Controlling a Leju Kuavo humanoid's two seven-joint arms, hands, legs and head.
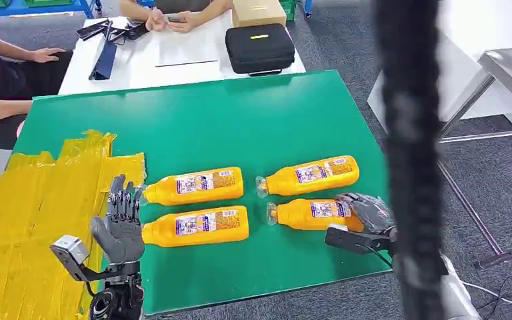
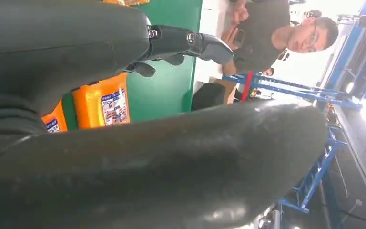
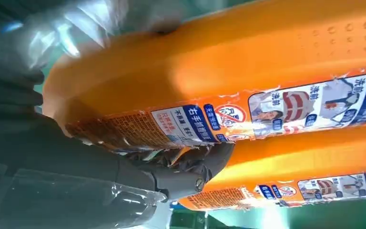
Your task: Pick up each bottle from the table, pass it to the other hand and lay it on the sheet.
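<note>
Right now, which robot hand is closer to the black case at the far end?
Neither is close, but the right hand is somewhat nearer. The left hand hovers by the yellow sheet, while the right hand wraps the near right bottle, nearer to the black case.

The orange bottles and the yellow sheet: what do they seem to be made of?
Orange bottles: probably smooth, slightly glossy plastic, judging by the soft highlights, with printed labels and clear caps. Yellow sheet: seemingly overlapping strips of glossy tape, wrinkled and ragged-edged, on the matte green table.
</note>
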